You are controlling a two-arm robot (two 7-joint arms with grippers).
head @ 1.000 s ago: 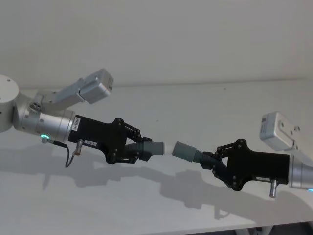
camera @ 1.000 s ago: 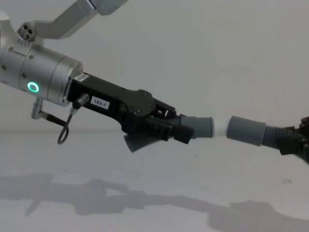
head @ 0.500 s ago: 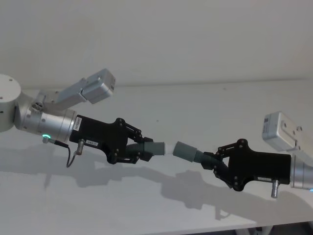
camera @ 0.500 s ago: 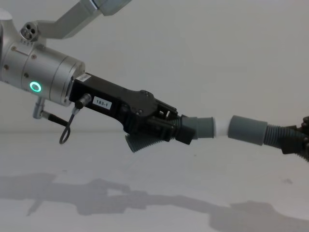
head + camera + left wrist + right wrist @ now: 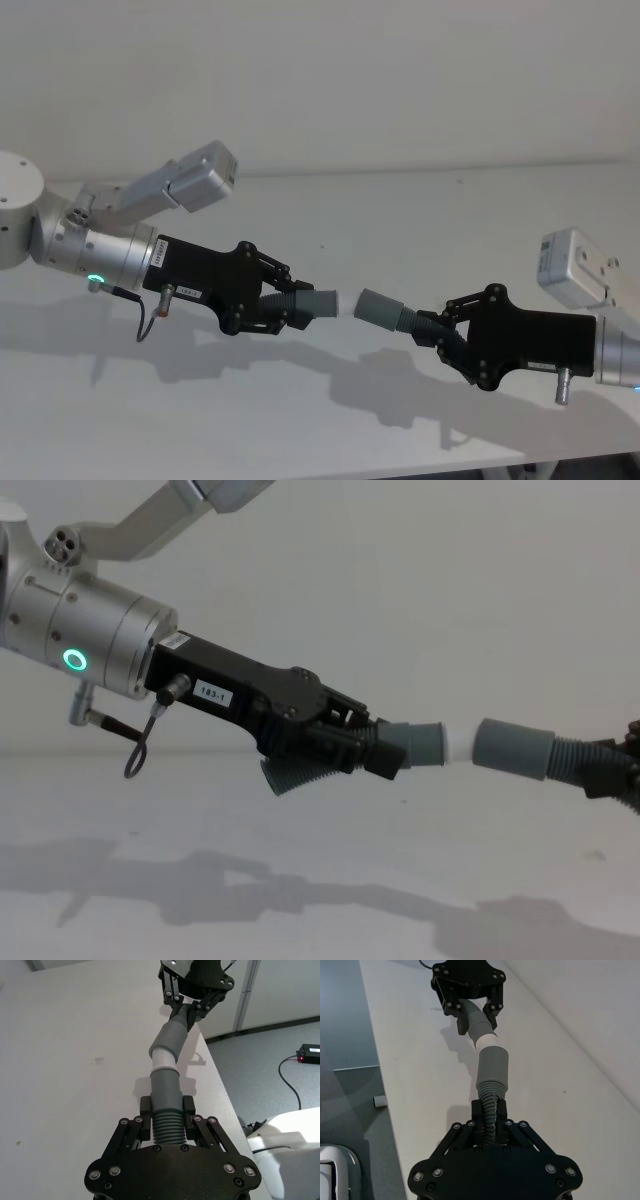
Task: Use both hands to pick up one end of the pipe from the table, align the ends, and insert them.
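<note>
Both pipe pieces are lifted off the surface (image 5: 420, 210), the left end effector (image 5: 290, 308) clenched on one, the right end effector (image 5: 432, 330) on the other (white tip (image 5: 458, 744) at the facing cuff (image 5: 514, 748)); full insertion remains.

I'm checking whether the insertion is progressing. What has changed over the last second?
Very little. In the head view the right gripper has edged slightly to the right; the left gripper has barely shifted. Each stays shut on its hose piece, held above the table. The white tip still shows between the left cuff and the right cuff, about as much as before.
</note>
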